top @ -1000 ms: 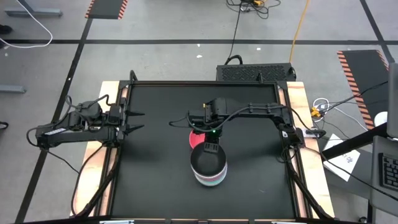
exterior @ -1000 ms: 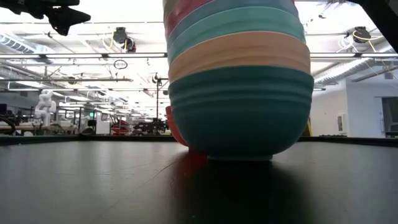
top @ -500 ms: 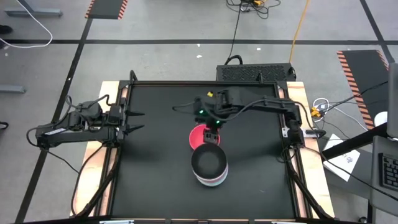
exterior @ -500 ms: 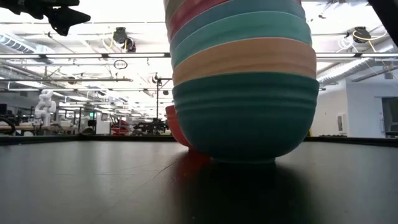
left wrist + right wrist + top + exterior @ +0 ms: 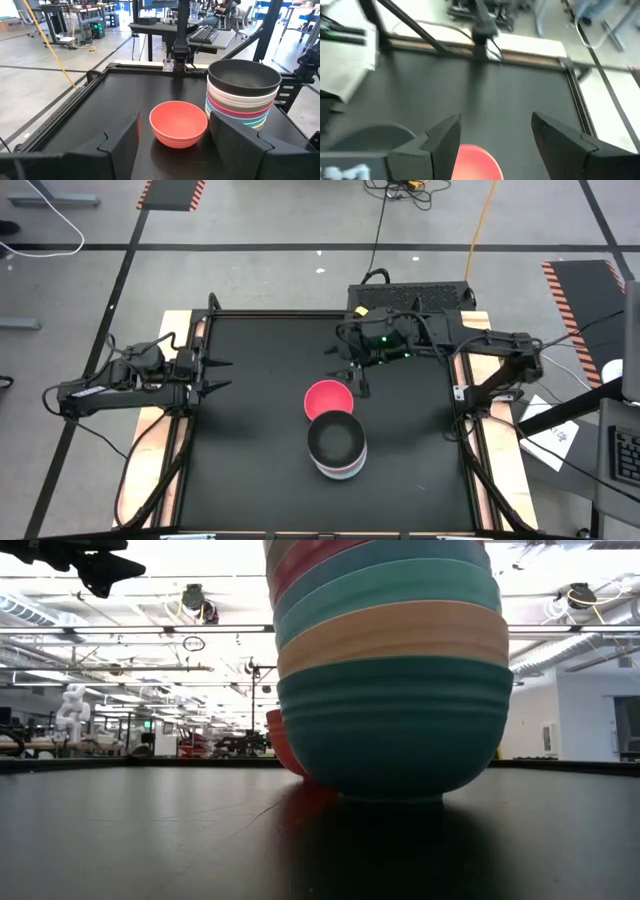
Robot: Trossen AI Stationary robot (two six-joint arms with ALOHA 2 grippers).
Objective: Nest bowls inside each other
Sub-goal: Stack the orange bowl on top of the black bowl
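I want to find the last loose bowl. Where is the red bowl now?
In the high view the red bowl stands alone near the table's middle, just behind and touching the stack of nested bowls, with the open right gripper beyond it.

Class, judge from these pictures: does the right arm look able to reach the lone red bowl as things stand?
Probably yes. The right gripper hangs open just behind the red bowl, nothing lies between them, and the stack stands on the bowl's far side.
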